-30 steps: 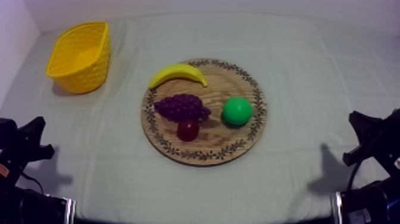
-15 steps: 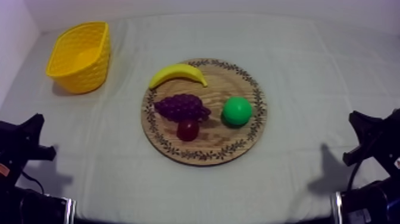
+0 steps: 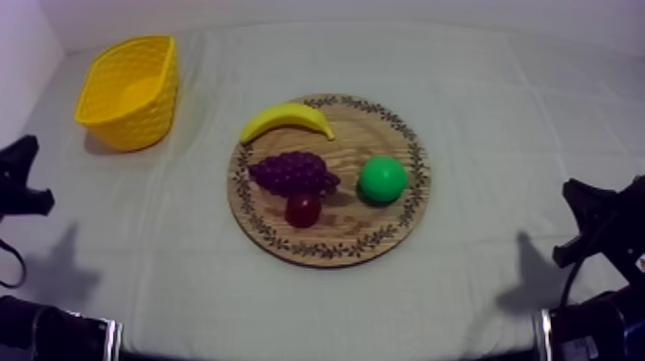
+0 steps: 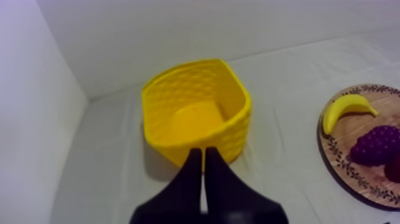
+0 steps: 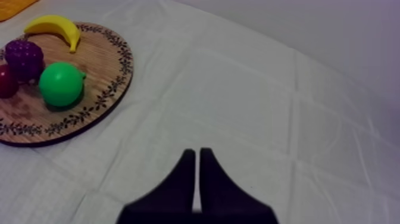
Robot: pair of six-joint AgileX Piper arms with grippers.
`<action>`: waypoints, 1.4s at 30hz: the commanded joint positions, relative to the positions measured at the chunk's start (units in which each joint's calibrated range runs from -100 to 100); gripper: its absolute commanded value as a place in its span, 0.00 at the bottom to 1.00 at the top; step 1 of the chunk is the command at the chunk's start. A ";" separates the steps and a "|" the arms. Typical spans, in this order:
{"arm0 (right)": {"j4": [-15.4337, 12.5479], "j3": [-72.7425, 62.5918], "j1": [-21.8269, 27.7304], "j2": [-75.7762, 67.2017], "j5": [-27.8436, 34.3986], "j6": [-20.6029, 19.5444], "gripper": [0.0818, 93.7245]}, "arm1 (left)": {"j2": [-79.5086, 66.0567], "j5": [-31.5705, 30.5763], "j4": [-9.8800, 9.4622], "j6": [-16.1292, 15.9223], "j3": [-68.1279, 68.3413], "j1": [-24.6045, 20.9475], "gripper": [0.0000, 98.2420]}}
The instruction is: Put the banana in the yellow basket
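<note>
Bench (image 3: 499, 115) under a grey-white cloth is seen from above at a slant. A round wooden board (image 3: 357, 228) with a patterned rim is laid near the middle of it. A yellow basket (image 3: 144, 130) is stood upright at the far left corner, well apart from the board.

At the left edge of the top view, the left tool (image 3: 19, 178) is seen on the near side of the basket and apart from it. From the left wrist camera its two black fingers are shown lying together as a narrow wedge, with nothing held, and their tips are pointed at the basket's near wall. The right tool (image 5: 197, 156) is likewise closed into a narrow wedge with nothing gripped. It is placed low at the right side of the bench over bare cloth, well apart from the board.

Four toy fruits are carried by the board. The banana (image 3: 286, 119) is laid on the far left part, across the patterned rim, on the side nearest the basket. A bunch of purple grapes (image 3: 293, 173) is set just in front of the banana. A round green fruit (image 3: 382, 179) is placed to the right of the grapes, apart from them. A small red fruit (image 3: 303, 208) is tucked against the near side of the grapes.
</note>
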 commanded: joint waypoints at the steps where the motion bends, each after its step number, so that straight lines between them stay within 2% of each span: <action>1: -0.02 -0.03 0.01 -0.04 0.00 0.02 0.00 | 7.45 1.40 1.12 -2.48 -11.17 -0.23 0.00; 7: -0.02 -0.03 0.01 -0.04 0.00 0.02 0.00 | 17.97 3.88 8.05 -11.55 -24.63 -1.04 0.00; 9: -0.02 -0.03 0.01 -0.04 0.00 0.02 0.00 | 20.95 5.33 9.58 -13.59 -28.41 -1.14 0.00; 16: -0.02 -0.03 0.01 -0.04 0.00 0.02 0.00 | 31.31 11.81 11.09 -17.36 -40.69 -0.70 0.00; 21: -0.02 -0.03 0.01 -0.04 0.00 0.02 0.00 | 38.32 14.14 13.20 -21.49 -47.71 0.04 0.00; 24: -0.02 -0.03 0.01 -0.04 0.00 0.02 0.00 | 42.20 14.77 12.33 -22.27 -51.54 2.15 0.00; 26: -0.02 -0.03 0.01 -0.04 0.00 0.02 0.00 | 44.63 14.98 9.98 -20.61 -54.31 4.55 0.00; 29: -0.02 -0.03 0.01 -0.04 0.00 0.02 0.00 | 47.87 15.84 5.52 -16.28 -58.14 8.52 0.00; 31: -0.02 -0.03 0.01 -0.04 0.00 0.02 0.00 | 49.77 16.43 4.14 -14.65 -59.65 10.27 0.00; 36: -0.02 -0.03 0.01 -0.04 0.00 0.02 0.00 | 54.19 16.04 3.07 -13.13 -59.55 13.33 0.00; 42: -0.02 -0.03 0.01 -0.04 0.00 0.02 0.00 | 58.43 9.90 2.55 -11.63 -54.07 17.09 0.00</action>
